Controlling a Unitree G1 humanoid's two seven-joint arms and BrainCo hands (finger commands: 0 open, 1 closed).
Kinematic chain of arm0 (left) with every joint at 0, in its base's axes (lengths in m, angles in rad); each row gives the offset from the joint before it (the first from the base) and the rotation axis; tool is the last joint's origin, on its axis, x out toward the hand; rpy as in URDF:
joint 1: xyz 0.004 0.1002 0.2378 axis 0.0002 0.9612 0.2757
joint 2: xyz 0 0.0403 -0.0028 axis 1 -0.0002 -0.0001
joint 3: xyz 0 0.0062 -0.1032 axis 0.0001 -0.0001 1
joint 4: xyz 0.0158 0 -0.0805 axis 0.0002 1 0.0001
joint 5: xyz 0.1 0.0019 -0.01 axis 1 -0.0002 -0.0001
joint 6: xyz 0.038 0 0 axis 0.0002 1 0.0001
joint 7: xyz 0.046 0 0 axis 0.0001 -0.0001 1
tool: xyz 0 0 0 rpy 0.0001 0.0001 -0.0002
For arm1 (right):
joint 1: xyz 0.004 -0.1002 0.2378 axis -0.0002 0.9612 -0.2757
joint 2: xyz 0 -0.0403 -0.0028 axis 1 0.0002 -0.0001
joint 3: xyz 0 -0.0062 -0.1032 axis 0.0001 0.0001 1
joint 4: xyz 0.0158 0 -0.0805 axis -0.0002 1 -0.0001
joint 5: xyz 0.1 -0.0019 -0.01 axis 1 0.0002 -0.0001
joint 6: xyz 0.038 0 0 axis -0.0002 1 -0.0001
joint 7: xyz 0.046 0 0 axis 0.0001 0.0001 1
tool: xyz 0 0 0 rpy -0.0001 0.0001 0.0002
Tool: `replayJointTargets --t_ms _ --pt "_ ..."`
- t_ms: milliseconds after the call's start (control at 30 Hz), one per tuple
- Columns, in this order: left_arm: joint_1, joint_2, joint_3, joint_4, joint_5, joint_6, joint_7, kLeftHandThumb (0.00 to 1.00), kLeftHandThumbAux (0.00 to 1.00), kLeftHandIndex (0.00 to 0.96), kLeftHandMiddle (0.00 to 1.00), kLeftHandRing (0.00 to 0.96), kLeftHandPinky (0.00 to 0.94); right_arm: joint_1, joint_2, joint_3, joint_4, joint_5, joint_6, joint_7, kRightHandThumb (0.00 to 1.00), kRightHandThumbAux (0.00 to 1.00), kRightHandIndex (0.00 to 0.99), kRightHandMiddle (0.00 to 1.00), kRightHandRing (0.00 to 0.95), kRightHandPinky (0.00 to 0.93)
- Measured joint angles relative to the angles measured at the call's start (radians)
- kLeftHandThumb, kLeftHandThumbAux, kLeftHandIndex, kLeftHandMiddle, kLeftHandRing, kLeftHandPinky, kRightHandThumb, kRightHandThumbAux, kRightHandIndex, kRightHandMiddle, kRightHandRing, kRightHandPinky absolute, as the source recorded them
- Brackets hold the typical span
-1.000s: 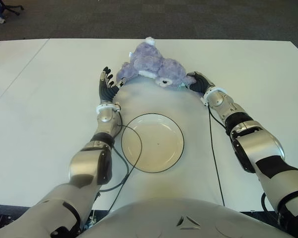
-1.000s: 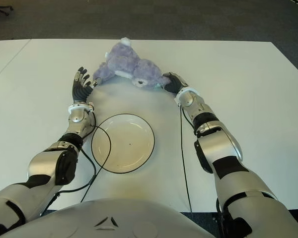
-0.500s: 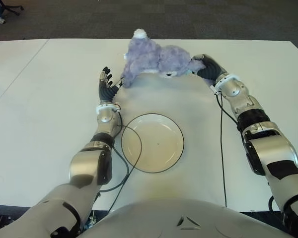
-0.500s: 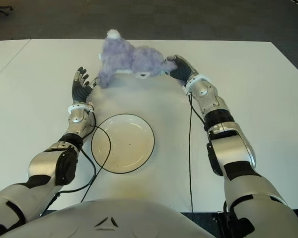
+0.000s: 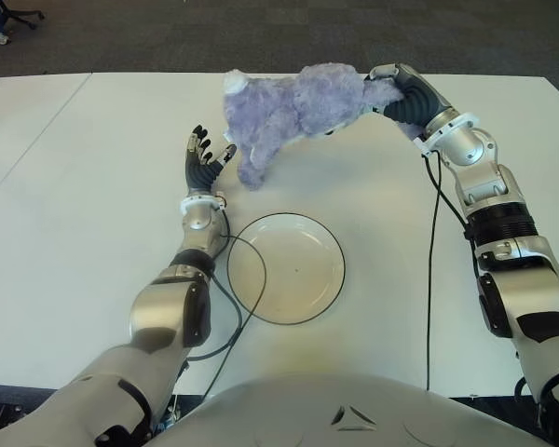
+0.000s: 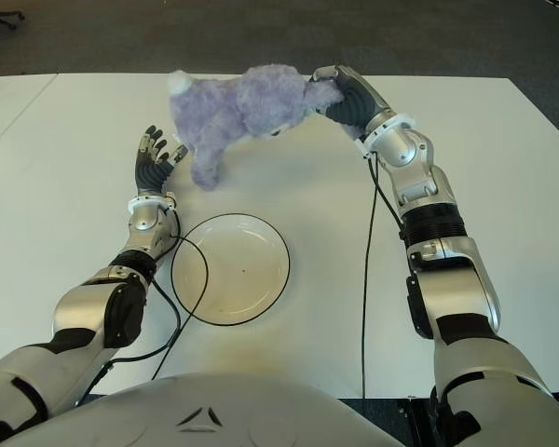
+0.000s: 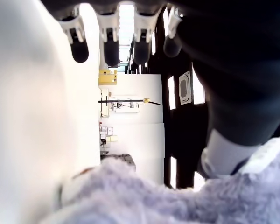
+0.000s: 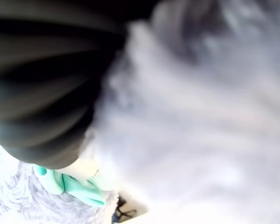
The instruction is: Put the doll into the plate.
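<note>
Since the earlier frames, the right hand [image 5: 402, 91] has risen from the far part of the tabletop [image 5: 93, 279] and carried the doll [image 5: 289, 110] up with it; the doll, which lay flat on the surface a second ago, now hangs in the air.

Right hand: fingers closed on one end of the purple plush doll. The wrist view confirms dark fingers pressed into the fur, with a small teal detail beside them. The doll hangs from this grip, its free end drooping toward the left hand.

Left hand [image 5: 202, 163]: unchanged in place, shown just left of the doll's hanging end, fingers spread and upright, holding nothing. Whether it touches the fur cannot be told.

Plate [image 5: 286, 268]: white with a dark rim, near the robot's body, holding nothing. The doll is beyond it, nearer the far edge, not above it.

Progress assessment: grasp and lift appear complete. Outstanding: carry the doll back over the plate, lower it and let go.
</note>
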State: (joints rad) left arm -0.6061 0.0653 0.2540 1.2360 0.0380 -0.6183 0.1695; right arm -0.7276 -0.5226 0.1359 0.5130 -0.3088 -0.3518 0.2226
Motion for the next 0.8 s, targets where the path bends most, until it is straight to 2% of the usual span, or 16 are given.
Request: replayJointTargets --t_ms 467,633,800 --pt "0.0 0.0 -0.001 0.0 0.001 0.0 0.0 0.103 0.752 0.055 0.088 0.088 0.096 0.09 -0.048 -0.062 -0.212 0.002 0.013 0.029 0.686 0.723 0.436 0.857 0.866 0.851" --pt "0.0 0.0 -0.001 0.0 0.001 0.0 0.0 0.097 0.759 0.053 0.084 0.083 0.092 0.132 -0.055 -0.091 -0.326 0.021 0.054 0.056 0.683 0.724 0.436 0.858 0.868 0.847" --pt "0.0 0.0 -0.001 0.0 0.001 0.0 0.0 0.094 0.767 0.055 0.086 0.086 0.1 0.141 -0.055 -0.121 -0.418 0.059 0.094 0.086 0.682 0.724 0.435 0.859 0.869 0.848"
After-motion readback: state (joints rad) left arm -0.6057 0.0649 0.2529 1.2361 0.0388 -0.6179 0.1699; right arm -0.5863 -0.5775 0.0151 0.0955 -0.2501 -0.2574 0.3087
